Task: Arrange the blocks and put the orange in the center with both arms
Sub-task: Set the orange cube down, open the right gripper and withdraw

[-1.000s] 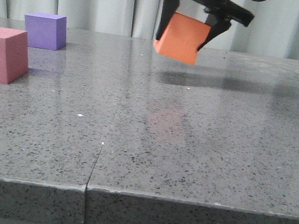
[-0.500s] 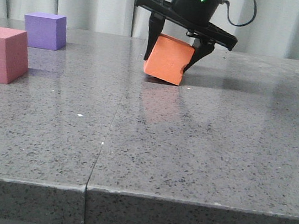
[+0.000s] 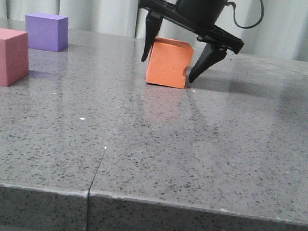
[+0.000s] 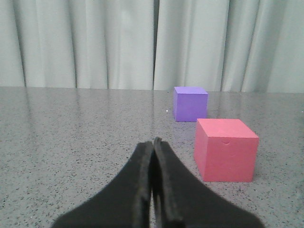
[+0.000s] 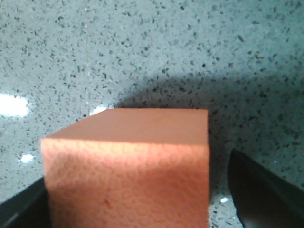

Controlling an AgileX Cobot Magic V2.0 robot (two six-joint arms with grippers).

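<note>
While the right arm's black two-fingered gripper [image 3: 175,52] stands spread over the matte orange foam cube [image 3: 169,63], that cube sits flat on the speckled grey stone table [image 3: 194,155], toward the far middle of the surface, with its small notch showing on the lower right edge. The jaws straddle it with a visible gap on the right side; on the left the finger stands close beside the face and I cannot tell whether it touches. From the right wrist view the orange cube [image 5: 128,166] fills the space between the two dark fingers. The risk I see from here is in the withdrawal: should the arm rise at a slant, or the near finger drag along the soft foam, the light cube could tip or skid off its spot, and the centre place would be lost. The matte pink-red foam cube [image 3: 1,55] and the matte purple foam cube [image 3: 46,31] lie well apart at the left, both on one side of the orange one, so any later move to flank it must not nudge it. The left gripper [image 4: 153,190] hangs with its fingers pressed together on nothing, facing those two blocks. Against half a second ago, the orange cube was tilted and pinched just above the table; now it rests square and the jaws have opened.
</note>
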